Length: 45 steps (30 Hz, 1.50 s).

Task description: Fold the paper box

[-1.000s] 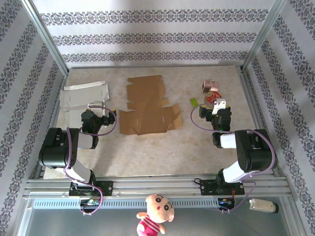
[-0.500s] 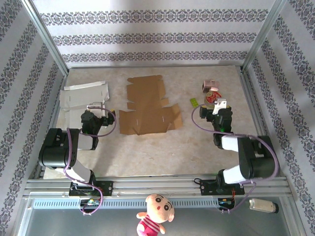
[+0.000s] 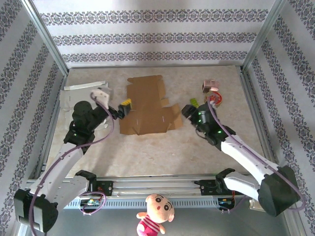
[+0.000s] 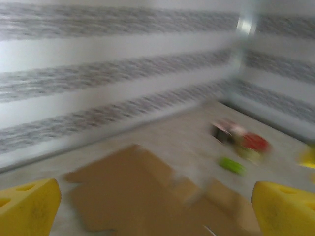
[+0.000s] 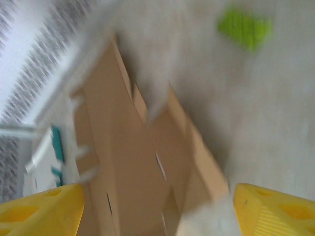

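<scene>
The paper box [image 3: 147, 105] is a flat, unfolded brown cardboard blank lying in the middle of the table. My left gripper [image 3: 124, 109] hovers at its left edge, jaws open and yellow fingertips [image 4: 27, 206] wide apart. The blurred cardboard [image 4: 138, 196] lies ahead of and below them. At the blank's right flap is my right gripper [image 3: 188, 110], also open, with a yellow fingertip [image 5: 273, 211] on either side of the cardboard [image 5: 133, 162] lying below. Neither gripper holds anything.
A white flat sheet [image 3: 83, 93] lies at the back left. A pink box [image 3: 210, 86], a red round item [image 3: 214, 98] and a green piece [image 3: 194, 102] sit at the back right. Metal frame rails border the table, and a doll [image 3: 155, 214] lies at the near edge.
Both arms have unfolded from their tucked poses near the bases and swung inward, bringing the left gripper to the cardboard's left edge and the right gripper to its right flap.
</scene>
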### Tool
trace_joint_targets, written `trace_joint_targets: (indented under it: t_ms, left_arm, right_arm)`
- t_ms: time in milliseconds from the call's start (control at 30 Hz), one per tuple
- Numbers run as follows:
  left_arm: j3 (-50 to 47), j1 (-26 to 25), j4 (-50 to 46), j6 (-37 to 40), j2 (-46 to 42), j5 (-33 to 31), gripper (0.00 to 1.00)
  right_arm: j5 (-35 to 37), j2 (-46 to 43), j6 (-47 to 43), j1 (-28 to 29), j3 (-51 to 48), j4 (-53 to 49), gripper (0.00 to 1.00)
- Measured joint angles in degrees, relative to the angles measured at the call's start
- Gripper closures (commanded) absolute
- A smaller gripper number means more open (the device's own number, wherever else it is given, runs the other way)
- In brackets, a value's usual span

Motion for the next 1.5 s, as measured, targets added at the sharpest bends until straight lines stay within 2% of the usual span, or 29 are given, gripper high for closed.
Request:
trace_joint_targets:
  t_ms: [67, 167, 367, 533, 667, 833, 967, 1033, 1133, 1200, 1333, 1500]
  left_arm:
    - [4.0, -3.8, -10.0, 7.0, 0.9, 5.2, 0.01]
    - [6.7, -7.7, -23.2, 17.1, 2.5, 8.0, 0.01]
    - [7.5, -12.8, -41.0, 30.8, 6.0, 5.8, 0.01]
    - [7.5, -14.9, -45.8, 35.6, 6.8, 3.1, 0.01]
    - [7.5, -14.9, -46.0, 36.6, 6.8, 1.9, 0.01]
    - [7.5, -14.9, -45.7, 36.7, 6.7, 0.9, 0.01]
    - [5.6, -14.9, -40.4, 34.5, 5.8, -1.9, 0.01]
    - [4.2, -14.9, -36.7, 32.5, 5.4, -3.7, 0.01]
    - [3.3, -15.0, -31.8, 28.5, 5.1, -7.0, 0.01]
    - [3.4, -15.1, -28.7, 25.4, 5.1, -9.4, 0.01]
    - [5.8, -15.2, -25.6, 19.1, 6.3, -14.7, 0.01]
    - [12.4, -14.7, -24.1, 11.1, 9.2, -20.3, 0.01]
  right_arm:
    - [-0.4, 2.8, 6.7, 5.4, 0.0, -2.4, 0.20]
    - [-1.0, 8.1, 14.2, 11.2, 0.6, -3.0, 0.20]
    - [-1.1, 19.6, 25.3, 16.5, 6.1, -1.0, 0.21]
    - [-0.5, 26.5, 29.7, 17.2, 8.7, 3.3, 0.23]
    - [0.0, 30.8, 32.9, 17.3, 10.2, 6.6, 0.41]
    - [1.4, 31.7, 36.3, 17.5, 10.2, 7.5, 0.61]
    - [3.3, 31.5, 36.0, 17.2, 10.1, 6.4, 0.80]
    - [4.0, 30.9, 34.5, 16.3, 9.8, 5.2, 0.85]
    - [5.3, 28.9, 30.2, 13.6, 9.4, 3.1, 1.00]
    - [6.2, 26.7, 25.7, 11.7, 9.4, 2.1, 1.00]
    - [7.3, 21.7, 8.8, 7.7, 9.5, 0.5, 1.00]
    - [6.2, 17.7, -20.2, 2.6, 13.4, -2.0, 1.00]
